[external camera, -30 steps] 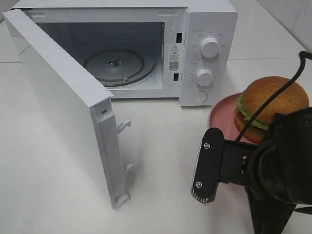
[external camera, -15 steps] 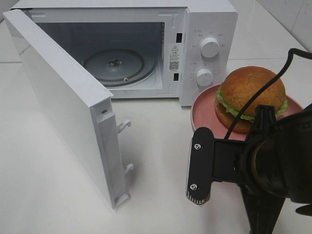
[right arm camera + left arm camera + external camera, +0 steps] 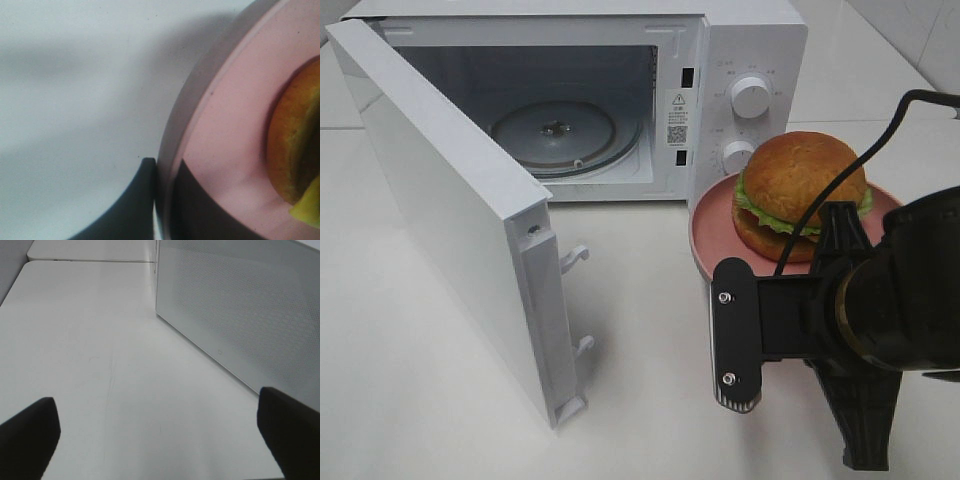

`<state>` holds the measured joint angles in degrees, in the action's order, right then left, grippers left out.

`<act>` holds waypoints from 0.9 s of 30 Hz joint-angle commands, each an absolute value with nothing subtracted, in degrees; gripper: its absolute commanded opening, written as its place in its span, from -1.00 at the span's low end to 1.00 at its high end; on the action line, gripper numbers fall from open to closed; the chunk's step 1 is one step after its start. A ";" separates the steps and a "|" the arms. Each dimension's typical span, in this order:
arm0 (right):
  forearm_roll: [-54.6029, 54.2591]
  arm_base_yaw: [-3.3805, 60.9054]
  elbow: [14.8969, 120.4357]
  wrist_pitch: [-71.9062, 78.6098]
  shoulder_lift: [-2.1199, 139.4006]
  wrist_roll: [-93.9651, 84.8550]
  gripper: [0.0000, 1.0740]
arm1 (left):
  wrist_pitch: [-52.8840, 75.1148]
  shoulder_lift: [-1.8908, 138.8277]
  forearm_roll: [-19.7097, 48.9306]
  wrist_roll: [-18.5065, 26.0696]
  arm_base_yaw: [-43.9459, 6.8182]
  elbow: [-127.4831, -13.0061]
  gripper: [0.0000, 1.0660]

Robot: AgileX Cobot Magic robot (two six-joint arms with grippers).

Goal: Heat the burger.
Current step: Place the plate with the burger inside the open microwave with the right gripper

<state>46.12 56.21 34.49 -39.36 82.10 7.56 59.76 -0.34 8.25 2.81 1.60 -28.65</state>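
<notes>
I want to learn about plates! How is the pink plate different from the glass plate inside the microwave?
The pink plate is solid pink; the glass plate is see-through. The pink plate carries the burger; the glass plate has nothing on it. The pink plate is outside the microwave, pinched at its rim by the right gripper; the glass plate lies inside. Both are round.

High camera overlooks microwave [image 3: 752, 50]; wrist cameras (close-in) face the table [image 3: 100, 340].

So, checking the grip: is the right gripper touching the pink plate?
Touching: the right wrist view shows the right gripper pinching the pink plate by its rim.
</notes>
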 commanded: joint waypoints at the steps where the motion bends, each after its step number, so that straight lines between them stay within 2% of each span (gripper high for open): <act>1: 49.33 53.86 34.38 -34.84 81.42 1.95 -1.00 | 59.36 -0.74 8.65 2.52 1.66 -28.48 0.88; 16: 45.55 45.61 34.38 -21.08 81.42 -19.48 -1.00 | 59.36 -0.74 8.65 2.52 1.66 -28.48 0.88; 27: 39.19 44.86 34.38 -19.42 81.42 -30.77 -1.00 | 59.36 -0.74 8.65 2.52 1.66 -28.48 0.88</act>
